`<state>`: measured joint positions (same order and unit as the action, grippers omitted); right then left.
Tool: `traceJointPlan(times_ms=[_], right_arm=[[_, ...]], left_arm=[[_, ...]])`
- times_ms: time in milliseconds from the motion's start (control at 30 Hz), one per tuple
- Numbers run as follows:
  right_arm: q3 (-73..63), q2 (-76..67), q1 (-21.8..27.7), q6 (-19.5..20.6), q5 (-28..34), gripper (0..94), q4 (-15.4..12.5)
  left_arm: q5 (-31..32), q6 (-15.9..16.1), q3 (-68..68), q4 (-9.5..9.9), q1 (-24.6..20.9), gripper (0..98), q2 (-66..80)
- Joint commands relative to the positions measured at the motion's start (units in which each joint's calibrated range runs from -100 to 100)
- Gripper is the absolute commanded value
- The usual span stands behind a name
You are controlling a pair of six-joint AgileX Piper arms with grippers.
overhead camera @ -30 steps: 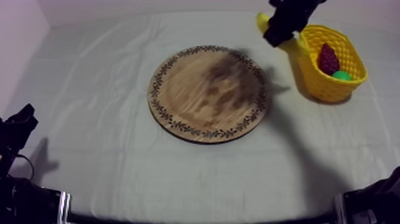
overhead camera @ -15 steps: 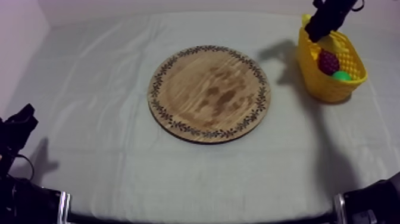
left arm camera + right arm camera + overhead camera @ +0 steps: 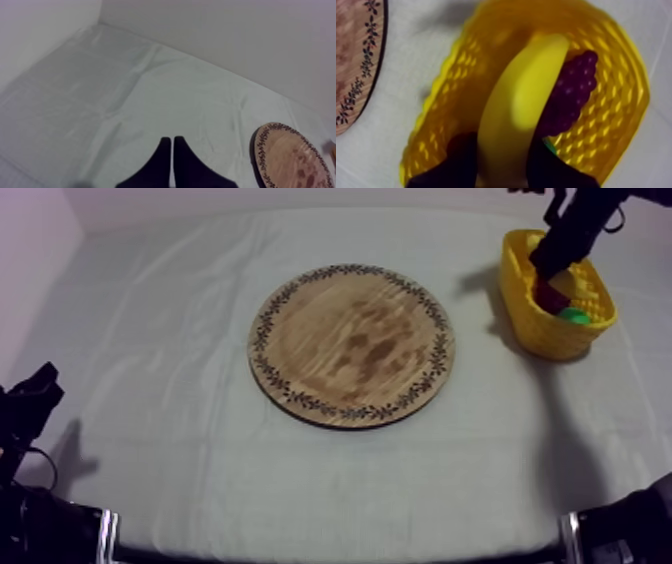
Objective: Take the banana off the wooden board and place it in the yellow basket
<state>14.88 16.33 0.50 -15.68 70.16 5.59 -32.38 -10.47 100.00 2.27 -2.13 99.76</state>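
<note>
Cloth (image 3: 180,388): 1 grey-white cloth is spread over the whole table.
Wooden board (image 3: 351,344): 1 round board with a patterned rim is seen at the middle of the table; nothing is lying on it.
Yellow basket (image 3: 530,318): 1 basket is placed at the right side of the table, well apart from the board; 3 toy fruits are counted in or over it.
Right gripper (image 3: 553,260): it is held over the basket's opening; in the right wrist view its 2 black fingers (image 3: 458,162) are closed on both sides of the banana.
Left gripper (image 3: 172,142): its 2 fingers are pressed together as a narrow wedge with nothing between them; it is kept low at the left side, far from the board.
Banana (image 3: 526,95): 1 banana is gripped at its lower end and is pointed into the basket, just beside the grapes.
Bunch of grapes (image 3: 571,95): 1 dark bunch is lying inside the basket.
Green fruit (image 3: 573,315): 1 small green piece is seen inside the basket; its kind cannot be told.
</note>
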Motion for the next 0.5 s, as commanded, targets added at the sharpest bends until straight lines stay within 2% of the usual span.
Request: traceJointPlan(times_ms=[0,233,300,367,467], right_arm=[[0.72,-0.02,0.08,0.03,-0.84,27.6,-0.06],[2.71,-1.19,0.14,-0.8,-1.71,44.4,-0.42],[3.55,-2.06,0.31,-1.06,-2.16,45.2,-0.66],[4.73,-3.48,0.63,-1.42,-2.69,37.3,-1.17],[6.74,-6.63,1.0,-1.79,-3.13,16.1,-2.08]], left_arm=[[0.04,-0.01,0.0,0.0,-0.01,0.1,-0.02],[0.04,-0.01,0.0,0.0,-0.01,0.1,-0.02],[0.04,-0.01,0.0,0.0,-0.01,0.1,-0.02],[0.04,-0.01,0.0,0.0,-0.01,0.1,-0.02],[0.04,-0.01,0.0,0.0,-0.01,0.1,-0.02]])
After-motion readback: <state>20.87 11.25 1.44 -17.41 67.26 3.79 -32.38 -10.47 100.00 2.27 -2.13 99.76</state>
